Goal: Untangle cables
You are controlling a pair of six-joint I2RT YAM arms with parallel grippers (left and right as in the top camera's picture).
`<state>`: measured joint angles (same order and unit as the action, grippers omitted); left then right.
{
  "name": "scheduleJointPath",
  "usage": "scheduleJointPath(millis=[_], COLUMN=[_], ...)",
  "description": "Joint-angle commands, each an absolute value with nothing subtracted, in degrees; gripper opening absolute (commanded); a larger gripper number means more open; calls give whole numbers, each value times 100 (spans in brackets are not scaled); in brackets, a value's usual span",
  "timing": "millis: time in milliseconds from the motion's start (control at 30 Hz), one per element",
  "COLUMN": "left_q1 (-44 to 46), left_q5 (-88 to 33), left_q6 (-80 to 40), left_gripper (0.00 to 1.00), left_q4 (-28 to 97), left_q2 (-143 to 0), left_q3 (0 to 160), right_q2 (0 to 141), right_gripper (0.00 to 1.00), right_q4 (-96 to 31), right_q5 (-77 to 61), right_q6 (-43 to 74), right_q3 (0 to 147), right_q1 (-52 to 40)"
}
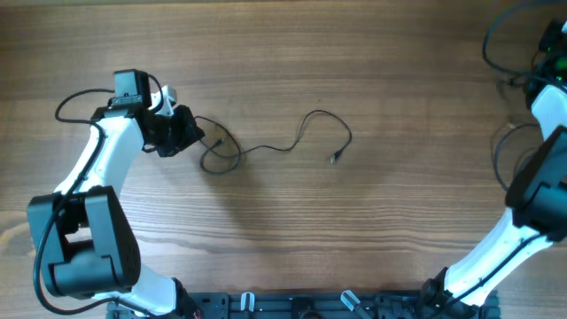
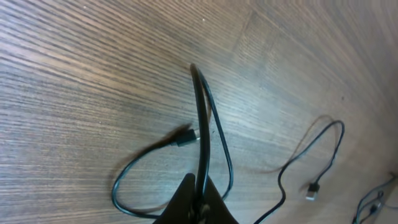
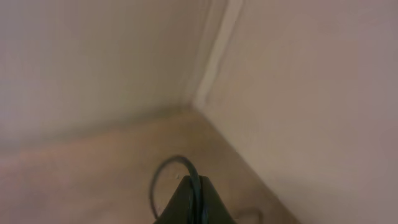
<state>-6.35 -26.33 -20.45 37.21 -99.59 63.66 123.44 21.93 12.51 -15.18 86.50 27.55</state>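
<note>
The wooden table (image 1: 354, 230) fills my overhead view. It is bare across its middle except for one thin cord.

My left arm (image 1: 97, 168) reaches in from the near left corner, with its wrist over the left part of the table. My right arm (image 1: 532, 195) rises along the right edge, and its wrist runs off the far right corner of the overhead view. The right wrist camera looks toward pale walls (image 3: 93, 56) that meet in a corner.

The left jaws are together and clamped on a black cable (image 1: 275, 148). In the left wrist view, a doubled strand of it stands up out of the closed tips. Beside the jaws the cable drops into a loose loop on the table. From there it trails right, arches toward the far side and curls back down.

The right jaws are also together, pinching a second cable (image 3: 179, 158). This one is a black cord that bows up out of the tips in a small arc.

A dark plug (image 2: 186, 138) lies inside the loop by the left jaws. A silver-tipped plug (image 1: 335, 159) ends the long run near the table's middle, well apart from both arms.
</note>
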Motion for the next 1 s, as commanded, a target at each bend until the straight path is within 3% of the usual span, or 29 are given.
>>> scheduleJointPath(millis=[0, 33, 167, 200, 233, 300, 733, 967], left_q1=[-502, -454, -200, -143, -69, 49, 515, 515], left_q5=[-2362, -2362, -2327, -2292, -2241, -2115, -1619, -1573], left_q6=[-2742, -2777, -2794, -2792, -2792, -2792, -2790, -2790], left_gripper=[4, 4, 4, 4, 4, 4, 4, 5], left_q4=[3518, 3439, 3334, 3336, 3336, 3339, 3332, 3336], left_q2=[-9808, -9808, -9808, -9808, -9808, -9808, -9810, -9815], left_q3=[6377, 6377, 6377, 6377, 6377, 6377, 6377, 6377], right_q2=[12835, 12873, 12864, 12864, 12864, 12864, 12005, 11813], right_gripper=[13, 20, 31, 42, 67, 99, 100, 100], right_q4=[2062, 1973, 1562, 1321, 1024, 460, -2206, -3435], right_q5=[1175, 1000, 648, 650, 668, 768, 1485, 751], right_q6=[-2014, -1933, -1494, -1498, -1498, -1466, 827, 2775], right_q3=[8729, 8729, 8840, 8919, 9013, 9201, 9647, 9631], right_q1=[2766, 2731, 2453, 2368, 2272, 2152, 2576, 3234])
